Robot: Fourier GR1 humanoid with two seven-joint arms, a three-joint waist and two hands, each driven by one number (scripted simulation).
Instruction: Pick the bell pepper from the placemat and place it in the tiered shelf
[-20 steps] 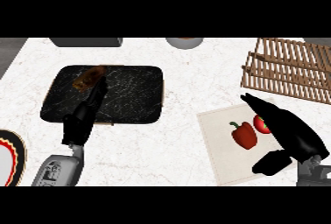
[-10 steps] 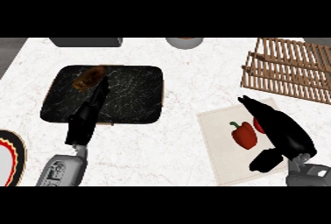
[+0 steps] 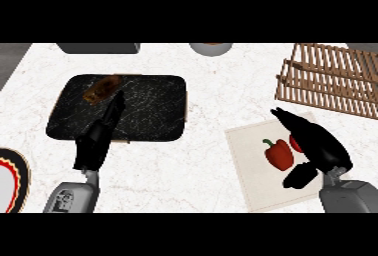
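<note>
Head view: right hand [image 3: 319, 147] perhaps touching bell pepper [image 3: 278, 154]

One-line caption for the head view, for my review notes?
Right hand open beside the bell pepper on the placemat, tiered shelf beyond; left hand over the dark tray.

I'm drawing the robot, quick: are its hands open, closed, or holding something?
Left hand: open, straight fingers over the black tray, holding nothing.
Right hand: open beside the bell pepper, not gripping it.
</note>
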